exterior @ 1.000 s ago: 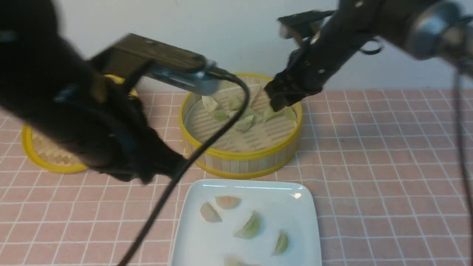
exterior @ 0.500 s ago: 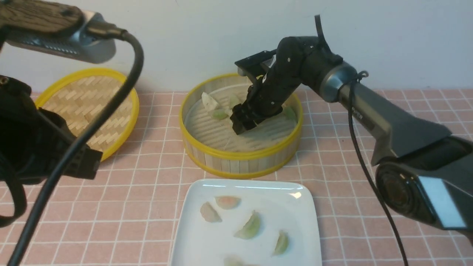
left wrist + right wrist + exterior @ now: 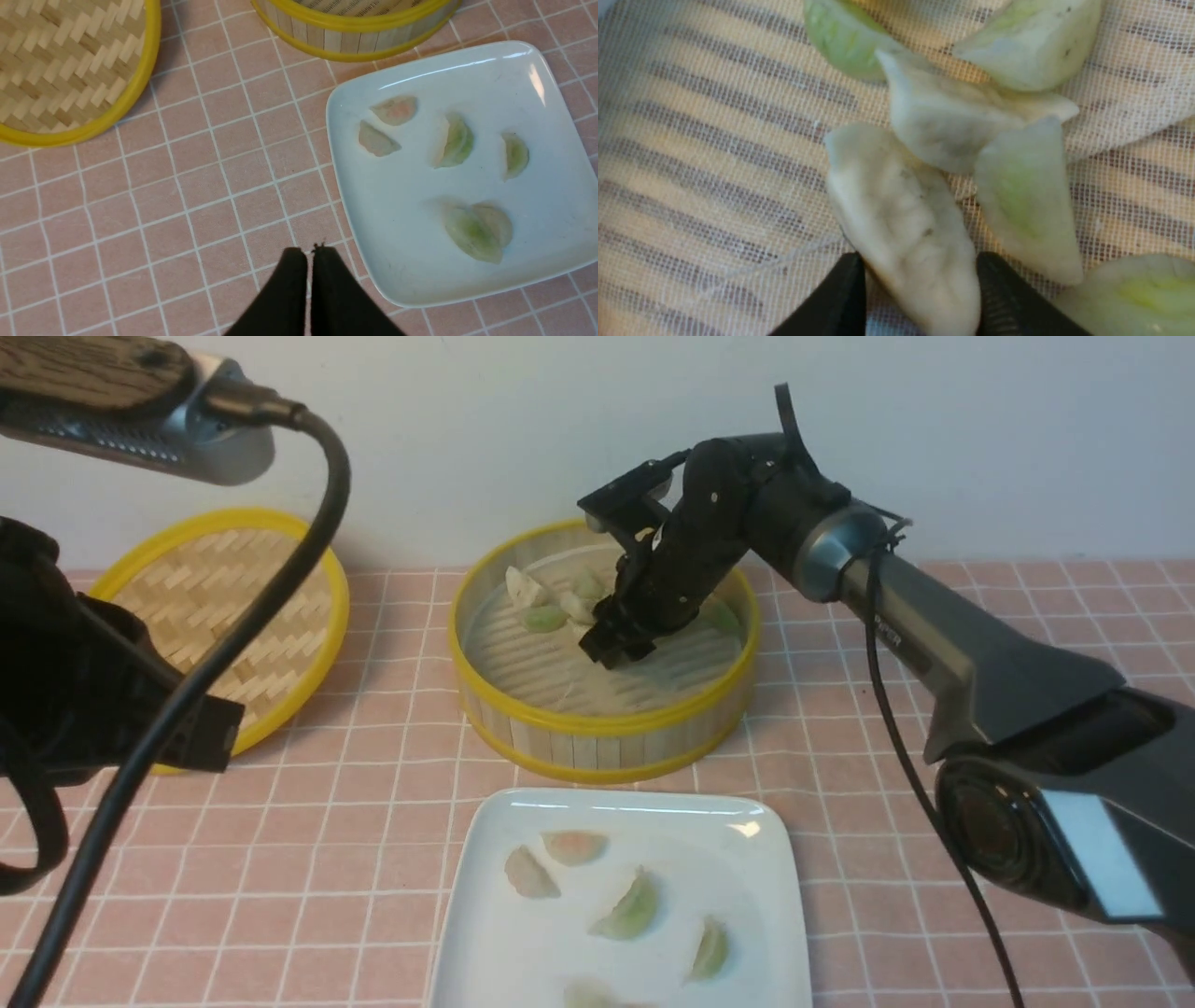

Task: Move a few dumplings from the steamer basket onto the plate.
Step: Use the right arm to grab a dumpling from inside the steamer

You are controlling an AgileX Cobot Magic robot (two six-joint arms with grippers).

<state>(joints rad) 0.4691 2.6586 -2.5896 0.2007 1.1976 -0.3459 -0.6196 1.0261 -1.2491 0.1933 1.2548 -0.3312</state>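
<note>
The right end effector (image 3: 922,273) reaches down inside the steamer basket (image 3: 597,751), its fingers apart on either side of a whitish dumpling (image 3: 901,205); whether they grip it firmly, I cannot tell. Close by, on the mesh cloth (image 3: 738,112) over the slatted floor, lie more dumplings, pale green to whitish, some touching or overlapping.

The left end effector (image 3: 310,266) is closed with nothing between its fingertips, above the bench (image 3: 355,859) on the left, clear of the basket.

Nearer the camera than the basket, the white square plate (image 3: 523,943) sits on the grid-patterned bench. It carries six dumplings: a pinkish one (image 3: 574,846), a whitish one (image 3: 531,873) near it, two green ones (image 3: 458,140) (image 3: 516,155) lying apart, and an overlapping pair (image 3: 474,233). The woven, yellow-rimmed lid (image 3: 215,560) is left of the basket.
</note>
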